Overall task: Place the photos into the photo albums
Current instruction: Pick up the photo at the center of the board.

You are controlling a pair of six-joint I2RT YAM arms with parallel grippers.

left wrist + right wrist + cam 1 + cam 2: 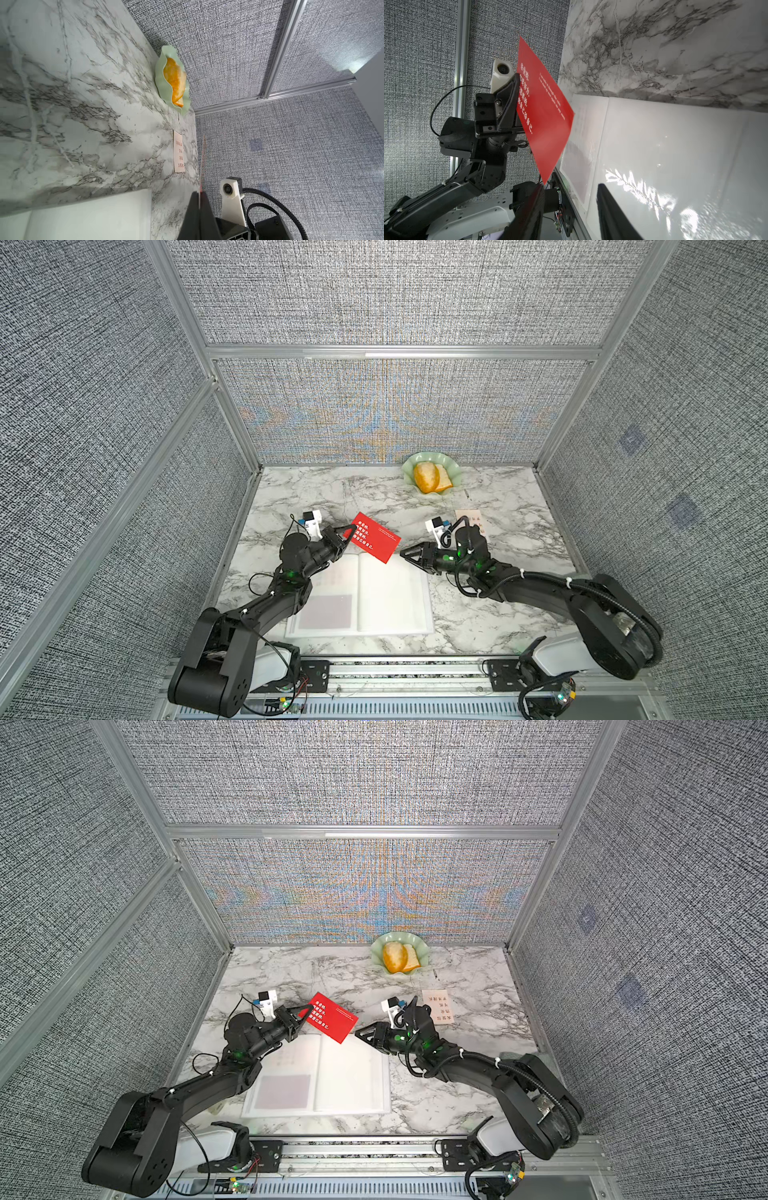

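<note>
In both top views the left gripper (349, 533) (305, 1013) is clamped on one short edge of a red photo (376, 537) (334, 1021) with white text. It holds the photo tilted in the air above the far edge of the open photo album (390, 597) (353, 1077). The right gripper (405, 552) (359, 1032) points at the photo's free end with its jaws partly apart and nothing between them; a small gap separates it from the photo's lower corner. The album lies flat on the marble table (291, 497), and two dim rectangles show through the page on the left arm's side. A cream photo (438, 1006) with red-brown characters lies on the table beyond the right arm. A green dish (451, 466) of bread (428, 477) sits at the back wall.

In the left wrist view the left gripper (200, 196) has its jaws pressed together. The red photo (202, 158) runs out from them edge-on as a thin red line. The cream photo (179, 154) lies flat near the table's edge, apart from the dish (160, 76).

In the right wrist view the right gripper (570, 186) shows two dark fingers (610, 207) apart and empty over the album's glossy page (654, 155). The red photo (544, 108) slants down towards them. Its lowest corner is just beside one finger, and I cannot tell whether they touch.
</note>
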